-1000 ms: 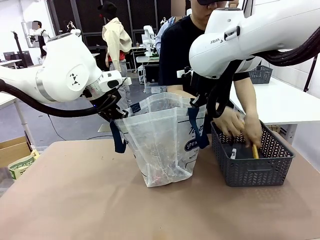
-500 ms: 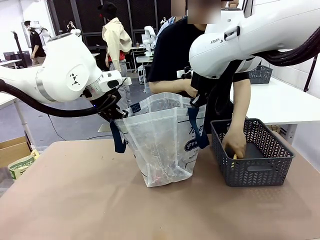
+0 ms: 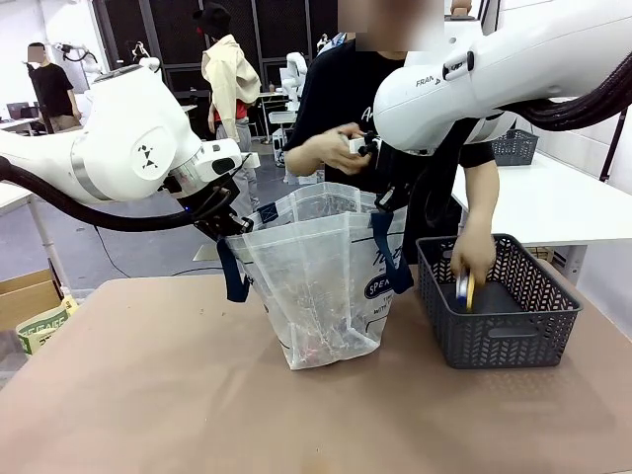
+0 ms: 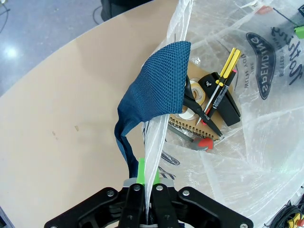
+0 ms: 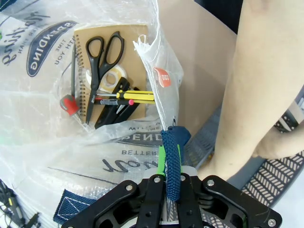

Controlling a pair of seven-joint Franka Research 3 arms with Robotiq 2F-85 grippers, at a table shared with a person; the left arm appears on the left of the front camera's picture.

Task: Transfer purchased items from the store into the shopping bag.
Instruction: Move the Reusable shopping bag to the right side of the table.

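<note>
Tan table (image 4: 57, 118) lies left of the left fingers (image 4: 141, 167); a cardboard box (image 3: 25, 296) sits farther out, on the floor.

Robotics lab in an open-plan hall.
White robot arm (image 3: 128, 148) at frame left, second arm (image 3: 474, 79) at upper right, both over a brown table (image 3: 148, 395); white worktable (image 3: 563, 202) at right with spare grey basket (image 3: 513, 146); dark wall panels (image 3: 148, 30) along the top; grey floor (image 3: 148, 252) with loose black cable (image 3: 111, 259); cardboard box (image 3: 25, 296) lower left; person (image 3: 49, 84) standing upper left.
</note>
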